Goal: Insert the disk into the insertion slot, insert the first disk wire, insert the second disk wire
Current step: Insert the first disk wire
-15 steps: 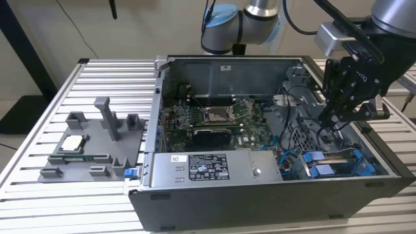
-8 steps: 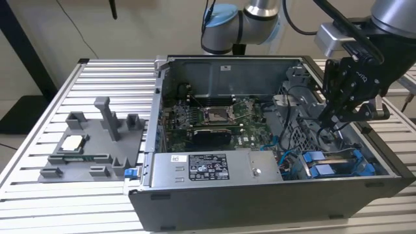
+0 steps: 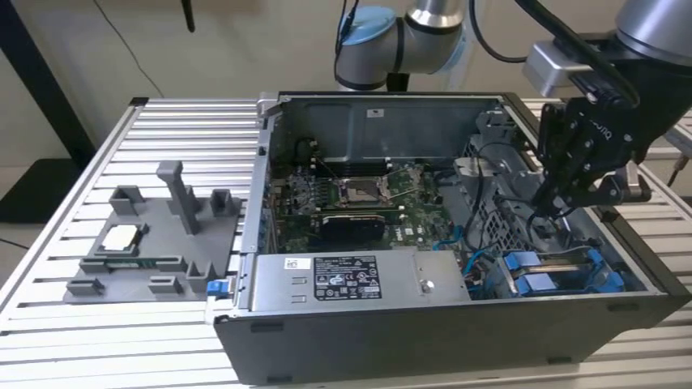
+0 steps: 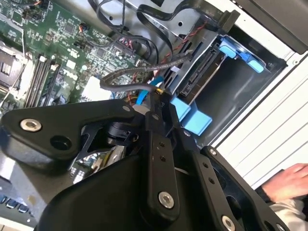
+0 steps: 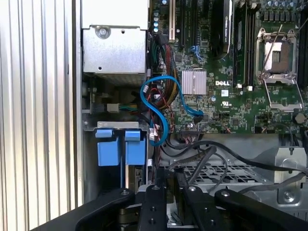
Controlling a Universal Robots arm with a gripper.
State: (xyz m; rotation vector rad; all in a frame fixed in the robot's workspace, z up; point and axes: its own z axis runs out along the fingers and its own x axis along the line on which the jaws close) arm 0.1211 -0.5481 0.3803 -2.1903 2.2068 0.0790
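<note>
Black linkage bars narrow to a point where the end effector (image 4: 158, 100) hangs inside the open computer case (image 3: 433, 332), close to the case wall on the exterior view's right. Its fingers (image 4: 154, 125) are drawn together until the tips all but meet. Something is most likely pinched between them.

In the second wrist view a thin blue cable (image 4: 143, 96) curves right beside the tips, and a braided black cable (image 4: 134, 71) loops just past them. Just beyond is the dark metal drive cage. The disk (image 4: 201, 72) sits in the insertion slot (image 5: 115, 124), its connector edge turned toward the end effector and its bright blue carrier (image 4: 192, 118) showing at the end. In the exterior view the blue frames lie at the exterior view's right end of the case, below the end effector.

Further out lies the green motherboard (image 3: 357, 190) with its processor socket (image 5: 279, 53). In the first wrist view the blue cable arcs from beside the cage to a plug on the board. A silver power supply (image 3: 346, 279) with a white label stands next to the cage, on the exterior view's left of the blue frames.

The case stands on a ribbed aluminium counter (image 3: 162, 130). A grey plastic fixture (image 3: 162, 243) rests on the counter to the exterior view's left of the case, holding a small pale part (image 3: 121, 237). In the second wrist view a person's hand (image 4: 288, 180) lies outside the case wall.
</note>
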